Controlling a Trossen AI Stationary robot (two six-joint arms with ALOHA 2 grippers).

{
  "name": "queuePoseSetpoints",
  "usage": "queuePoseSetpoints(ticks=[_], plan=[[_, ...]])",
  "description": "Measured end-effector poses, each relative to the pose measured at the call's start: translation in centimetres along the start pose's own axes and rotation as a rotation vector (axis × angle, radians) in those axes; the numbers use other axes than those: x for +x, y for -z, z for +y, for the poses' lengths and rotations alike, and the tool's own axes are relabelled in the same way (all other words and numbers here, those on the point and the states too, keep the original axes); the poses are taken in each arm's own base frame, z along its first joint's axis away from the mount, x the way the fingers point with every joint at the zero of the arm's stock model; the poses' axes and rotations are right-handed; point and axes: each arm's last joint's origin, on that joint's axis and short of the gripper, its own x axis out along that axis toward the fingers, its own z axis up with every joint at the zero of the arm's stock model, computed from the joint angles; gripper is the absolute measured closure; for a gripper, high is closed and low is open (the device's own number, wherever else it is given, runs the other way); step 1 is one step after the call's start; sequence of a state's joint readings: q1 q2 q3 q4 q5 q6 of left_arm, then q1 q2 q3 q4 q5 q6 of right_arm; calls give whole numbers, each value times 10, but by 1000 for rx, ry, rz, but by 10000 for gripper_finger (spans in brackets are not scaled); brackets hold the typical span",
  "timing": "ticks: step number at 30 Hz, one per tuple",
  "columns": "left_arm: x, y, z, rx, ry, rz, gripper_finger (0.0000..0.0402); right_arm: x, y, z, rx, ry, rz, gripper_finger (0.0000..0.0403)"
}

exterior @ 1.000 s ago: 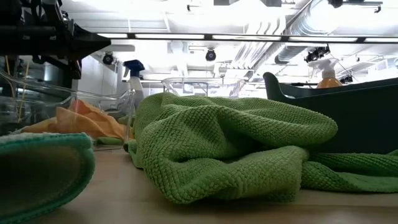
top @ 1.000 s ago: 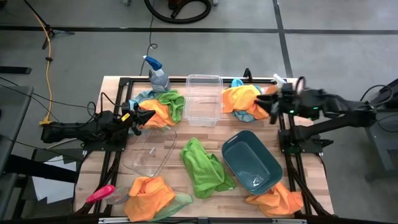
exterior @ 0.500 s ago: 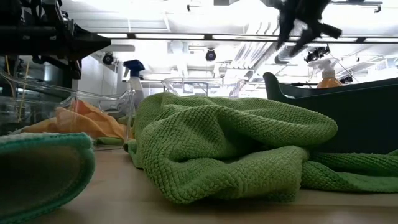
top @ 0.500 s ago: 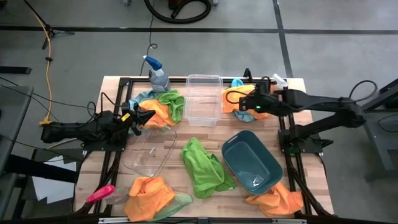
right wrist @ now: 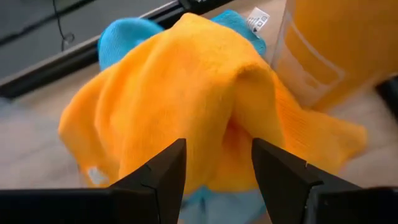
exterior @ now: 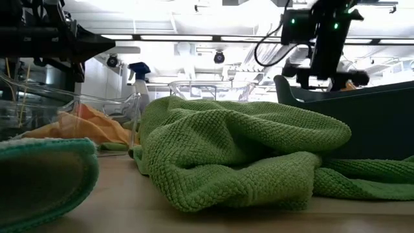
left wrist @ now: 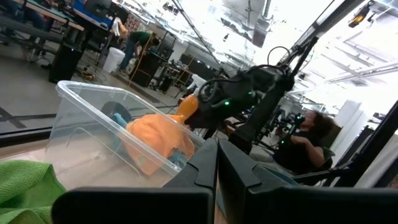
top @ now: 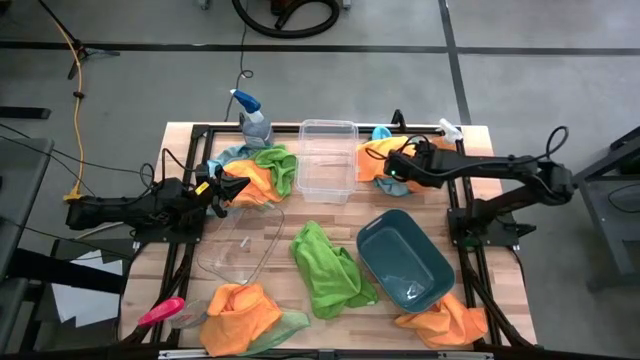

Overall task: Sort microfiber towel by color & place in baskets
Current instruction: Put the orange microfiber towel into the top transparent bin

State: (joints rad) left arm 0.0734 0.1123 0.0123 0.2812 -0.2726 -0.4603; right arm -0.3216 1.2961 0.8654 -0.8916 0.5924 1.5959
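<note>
At the table's far right, an orange towel [top: 378, 160] lies heaped over a light blue one [right wrist: 127, 34]. My right gripper [right wrist: 214, 167] is open above this heap, with a raised orange fold [right wrist: 205, 106] ahead between its fingers. It also shows in the high view [top: 392, 170]. My left gripper [top: 236, 188] is shut [left wrist: 217, 171] in the air well above the far-left heap of orange, green and blue towels [top: 258, 170]. A green towel [top: 330, 265] lies on the table's middle. The clear deep tub [top: 327, 160], the shallow dish [top: 240, 245] and the teal basin [top: 405, 258] hold no towel. My right gripper points down with one finger [right wrist: 163, 171] on each side of the orange fold; I cannot tell whether they touch the cloth. My left gripper has its shut tip high above the orange towel [top: 250, 185] of the far-left heap, clear of it.
Orange towels lie at the near left [top: 238, 312] and near right [top: 445, 322] corners. A pink-handled tool [top: 160, 312] lies near left. A blue-topped spray bottle [top: 250, 115] and an orange one [right wrist: 329, 43] stand along the far edge. Bare wood shows between dish and basin.
My right arm has swung from the table's right edge toward its left and come down over the far-right orange heap. In the low view it has entered from above. The towels and my left arm have stayed put.
</note>
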Motion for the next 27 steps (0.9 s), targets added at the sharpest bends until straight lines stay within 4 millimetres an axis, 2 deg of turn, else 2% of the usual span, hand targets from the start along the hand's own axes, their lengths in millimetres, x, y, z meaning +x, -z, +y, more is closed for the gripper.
queuePoseSetpoints(ticks=[7,16,19,23,27], plan=[[0,0,0,0,0,0,401,22,-9,-2,107,-13,-4,224],[0,0,0,0,0,0,401,27,-18,3,78,-55,-20,232],[0,0,0,0,0,0,401,28,-20,4,33,-58,-16,273],[0,0,0,0,0,0,401,28,-19,4,-49,-60,-10,378],[0,0,0,0,0,0,401,27,-19,4,-117,-72,4,392]])
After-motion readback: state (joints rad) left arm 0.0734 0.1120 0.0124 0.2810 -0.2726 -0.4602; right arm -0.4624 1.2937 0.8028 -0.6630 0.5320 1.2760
